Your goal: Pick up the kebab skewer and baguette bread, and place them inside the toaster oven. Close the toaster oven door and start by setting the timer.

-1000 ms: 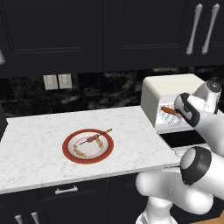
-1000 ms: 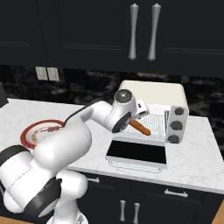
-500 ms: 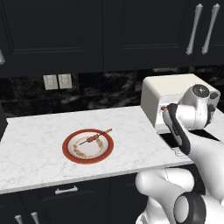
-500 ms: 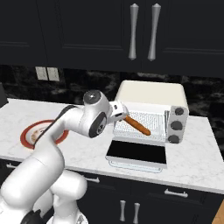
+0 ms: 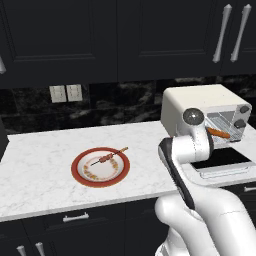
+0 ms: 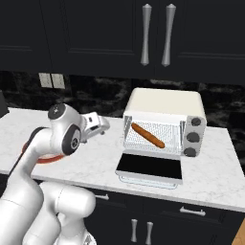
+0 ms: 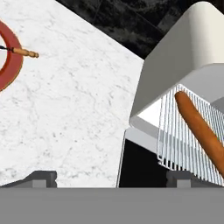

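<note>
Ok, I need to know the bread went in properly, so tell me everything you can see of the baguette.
The baguette bread is a long, smooth orange-brown loaf, finger-shaped with rounded ends. It lies diagonally on the wire rack inside the toaster oven, whose door hangs open. Nothing but the rack touches it; the gripper stands open, off to the oven's side.

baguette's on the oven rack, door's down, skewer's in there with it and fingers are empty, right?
Not quite: the kebab skewer is not in the toaster oven; it lies on the red plate on the counter, as the left base view shows. The rest holds: the baguette bread is on the rack, the toaster oven door is down, fingers empty.
</note>
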Robot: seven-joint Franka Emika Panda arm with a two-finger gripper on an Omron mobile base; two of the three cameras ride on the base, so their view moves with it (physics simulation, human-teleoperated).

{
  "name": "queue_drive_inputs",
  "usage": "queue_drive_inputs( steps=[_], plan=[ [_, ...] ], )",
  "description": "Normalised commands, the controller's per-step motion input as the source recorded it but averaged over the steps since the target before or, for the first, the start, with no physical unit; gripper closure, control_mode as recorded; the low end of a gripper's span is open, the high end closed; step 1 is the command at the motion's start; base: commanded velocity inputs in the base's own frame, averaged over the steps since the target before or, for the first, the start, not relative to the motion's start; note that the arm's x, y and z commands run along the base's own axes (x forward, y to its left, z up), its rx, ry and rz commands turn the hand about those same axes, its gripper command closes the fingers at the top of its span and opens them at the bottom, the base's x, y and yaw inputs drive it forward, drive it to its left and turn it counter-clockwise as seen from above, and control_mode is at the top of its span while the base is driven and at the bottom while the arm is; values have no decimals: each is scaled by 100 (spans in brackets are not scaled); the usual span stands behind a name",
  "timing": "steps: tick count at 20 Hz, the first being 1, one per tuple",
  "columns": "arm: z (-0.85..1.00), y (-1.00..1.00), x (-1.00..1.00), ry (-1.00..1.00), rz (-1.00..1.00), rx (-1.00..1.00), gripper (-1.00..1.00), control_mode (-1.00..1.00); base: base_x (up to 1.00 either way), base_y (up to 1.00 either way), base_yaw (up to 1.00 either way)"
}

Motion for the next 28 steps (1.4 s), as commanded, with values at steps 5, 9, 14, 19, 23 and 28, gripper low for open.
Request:
queue_drive_inputs(
  steps=[5,9,14,19,23,28],
  plan=[
    [2,100,-1,9,9,-3,-100,-100,0,0,0],
    [2,80,7,19,25,0,-100,-100,0,0,0],
    [0,50,32,18,41,0,-100,-100,0,0,0],
    [-3,71,43,5,22,0,-100,-100,0,0,0],
    [-10,75,43,1,8,-5,-100,-100,0,0,0],
    [-20,49,25,8,0,-20,-100,-100,0,0,0]
  ],
)
